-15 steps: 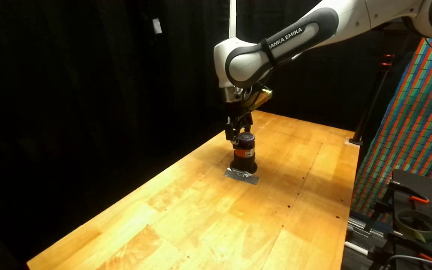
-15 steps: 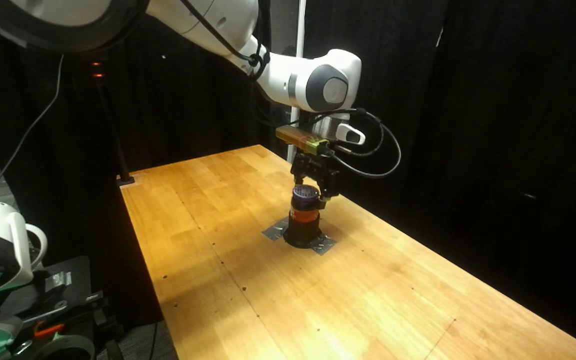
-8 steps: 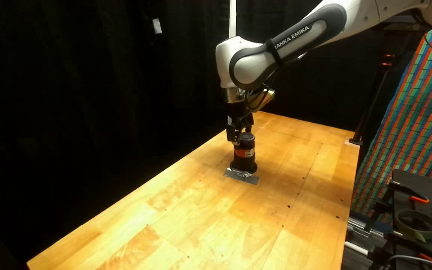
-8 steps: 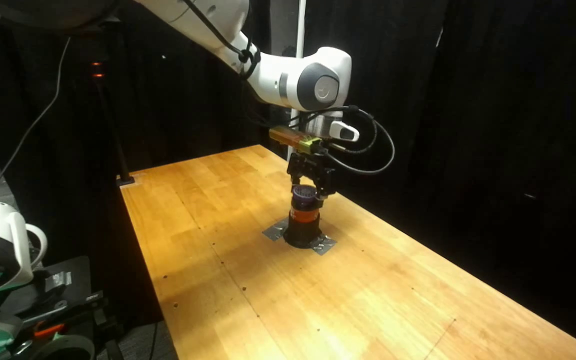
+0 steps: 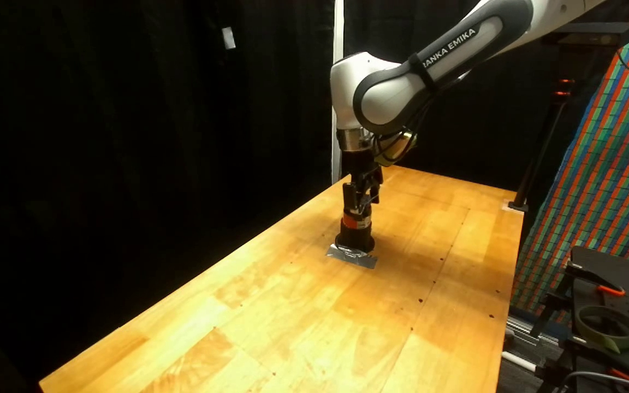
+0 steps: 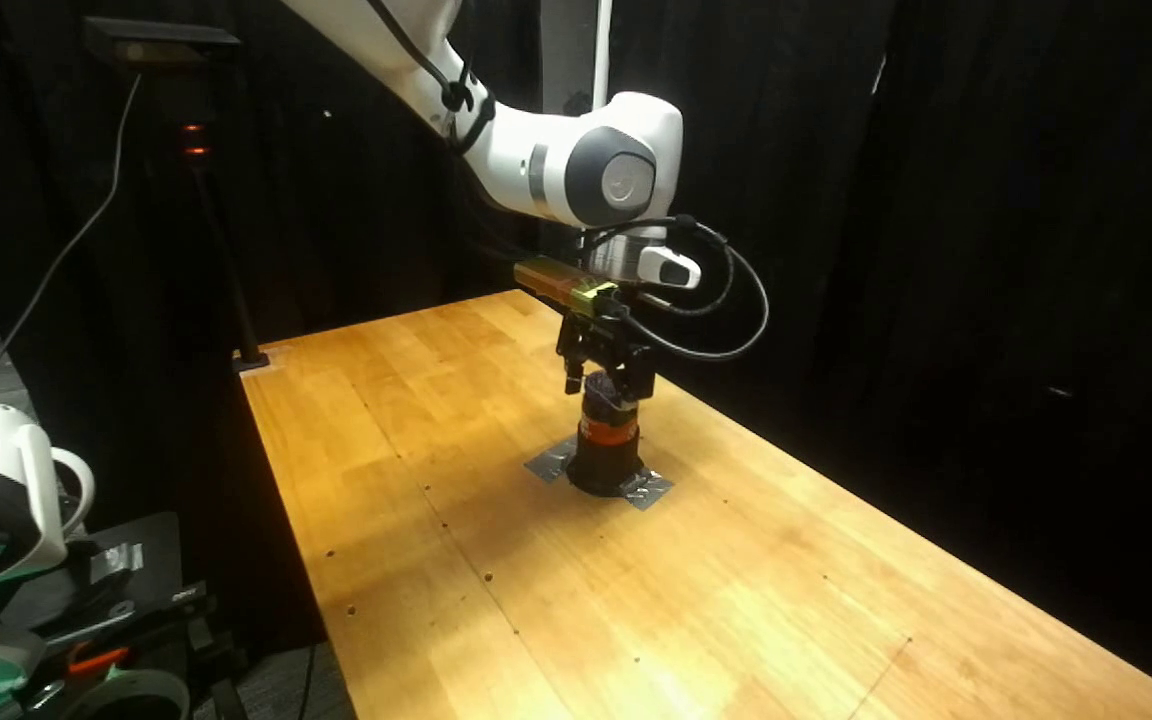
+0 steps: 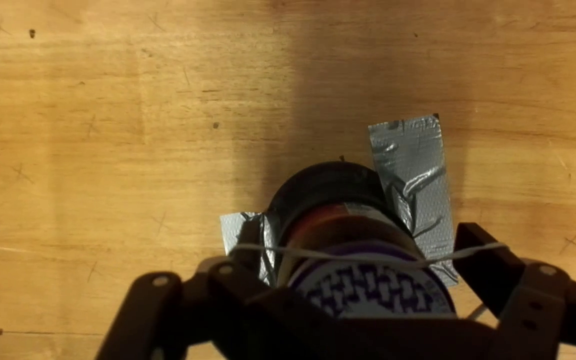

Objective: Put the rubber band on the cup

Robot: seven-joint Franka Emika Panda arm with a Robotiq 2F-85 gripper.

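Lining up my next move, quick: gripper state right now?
Gripper: open, not clamped on the cup, with the rubber band stretched between its spread fingers.

In both exterior views, light from above washes the near part of the counter (image 5: 271,338) pale yellow, a soft shadow crosses it, and the black curtain (image 5: 129,164) is near-solid darkness. The wrist view is dimmer and amber, banded with soft-edged shadow; the silver tape (image 7: 413,150) glints, while the hand (image 7: 360,242) is underlit and slightly blurred.
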